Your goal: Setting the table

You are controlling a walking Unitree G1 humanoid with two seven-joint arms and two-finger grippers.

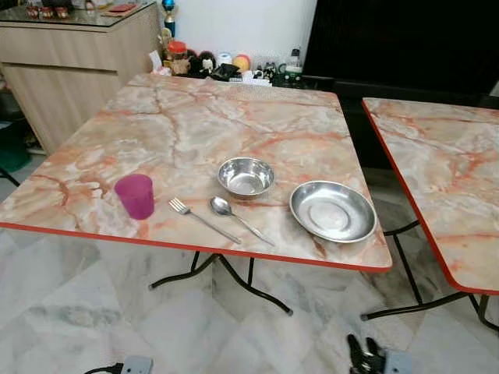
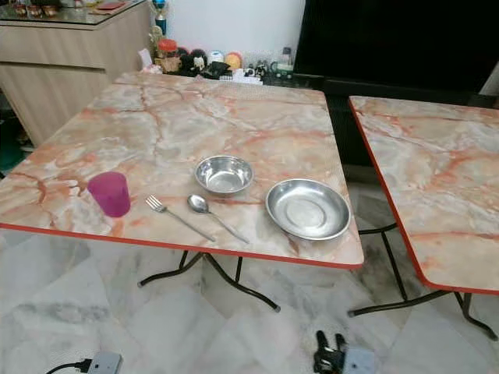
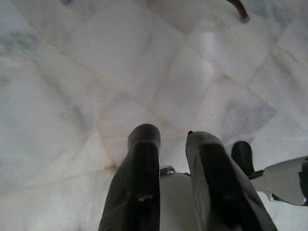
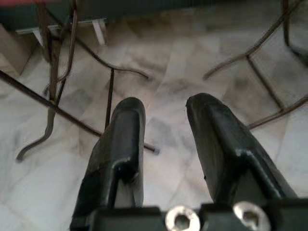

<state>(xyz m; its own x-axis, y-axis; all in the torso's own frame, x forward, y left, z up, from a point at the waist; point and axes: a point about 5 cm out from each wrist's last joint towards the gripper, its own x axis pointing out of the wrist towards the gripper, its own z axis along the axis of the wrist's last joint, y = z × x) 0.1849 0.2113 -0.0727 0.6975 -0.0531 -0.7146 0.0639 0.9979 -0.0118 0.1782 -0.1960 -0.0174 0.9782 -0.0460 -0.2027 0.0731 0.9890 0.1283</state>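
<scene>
Both grippers, left gripper (image 3: 166,144) and right gripper (image 4: 161,118), hang slightly parted and empty; approach the cup (image 1: 136,195) squarely, grasping mid-wall.

The table top (image 1: 195,117) is finished in a glossy marble pattern of peach and orange, with a smooth red edge band, and it is carried by thin dark metal legs (image 1: 234,276). The small bowl (image 1: 245,176), the wide plate (image 1: 333,210), the fork (image 1: 203,220) and the spoon (image 1: 238,216) are made of polished, shiny metal, while the purple cup (image 1: 136,195) looks like translucent plastic. The floor (image 1: 70,312) is laid with smooth pale marble tiles, the cabinet (image 1: 70,54) is faced with matt light wood, and the gripper fingers (image 4: 120,144) are seen as matt black.
</scene>
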